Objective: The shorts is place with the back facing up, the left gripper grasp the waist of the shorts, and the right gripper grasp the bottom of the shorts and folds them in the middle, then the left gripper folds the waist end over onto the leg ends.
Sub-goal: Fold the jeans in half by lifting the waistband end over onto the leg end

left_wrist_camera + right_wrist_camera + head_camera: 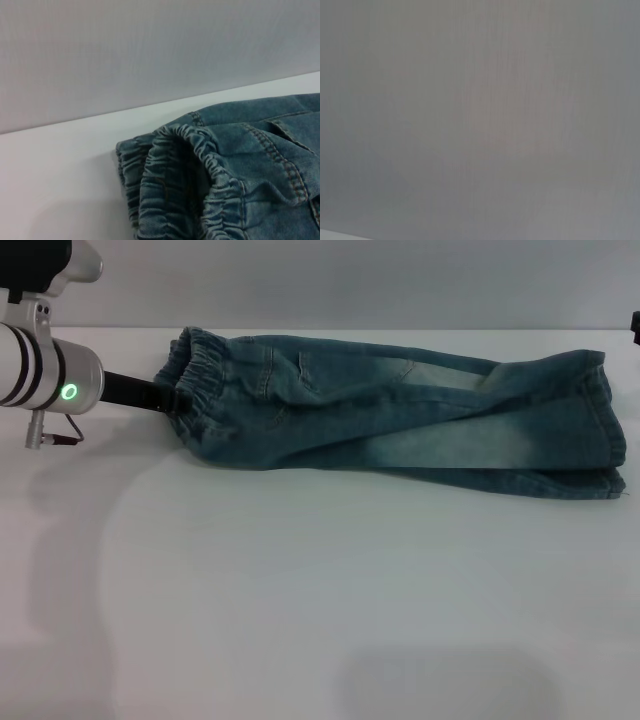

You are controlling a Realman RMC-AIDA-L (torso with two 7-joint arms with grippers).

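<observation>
The blue faded denim shorts [400,410] lie folded lengthwise across the far part of the white table, back side up. Their gathered elastic waist [190,370] is at the left and the stitched leg hems [605,430] at the right. In the left wrist view the waistband [200,165] fills the near foreground. My left gripper [163,398], black on the green-lit arm [50,375], reaches in from the left and is closing on the waistband's edge. Of my right gripper [636,326] only a dark sliver shows at the right edge, beyond the hems. The right wrist view shows only a blank grey surface.
The white table [320,590] stretches wide in front of the shorts. A grey wall [150,50] rises just behind the table's far edge.
</observation>
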